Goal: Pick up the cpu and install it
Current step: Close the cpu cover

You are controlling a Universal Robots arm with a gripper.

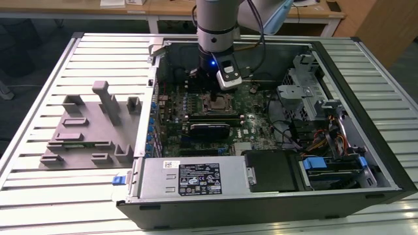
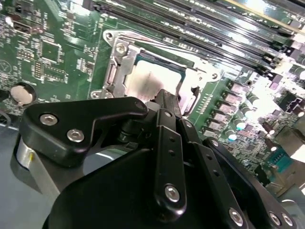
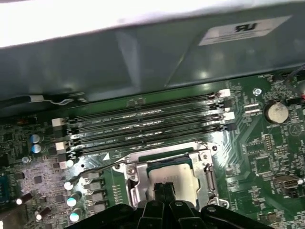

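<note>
**Arm pose.** The grey cylindrical robot arm (image 1: 216, 19) stands nearly vertical over the open black computer case (image 1: 261, 210). Its wrist points straight down into the case, over the green motherboard (image 1: 255, 117).

**Claw state.** The black claw (image 1: 219, 94) is clenched. In both wrist views the two fingertips (image 3: 158, 187) lie side by side with only a thin seam between them, and nothing is grasped between them. The black linkage bars of the claw (image 2: 163, 95) converge to this single narrow tip.

**Position of the task item.** The small flat square cpu with the silvery-grey metal top plate (image 3: 178, 175) lies flat inside the square metal socket frame (image 3: 208, 169), directly under the claw tip.
- The tip sits off the middle of the cpu (image 2: 145, 81) top plate, at or just above its surface. The pictures do not show whether the tip touches it.
- The socket frame (image 2: 121, 59) surrounds the cpu on all visible sides.

**Surroundings, relative to the claw.**
- Four long black memory slots (image 3: 143, 126) run side by side just beyond the socket frame, on the far side from the claw linkage.
- A round silver coin cell (image 3: 276, 112) sits on the motherboard (image 3: 267, 152), well off to one side of the claw.
- A grey moulded tray (image 1: 85, 132) rests on the slatted metal worktop (image 1: 39, 83) outside the case, well apart from the claw, toward the exterior view's left.
</note>
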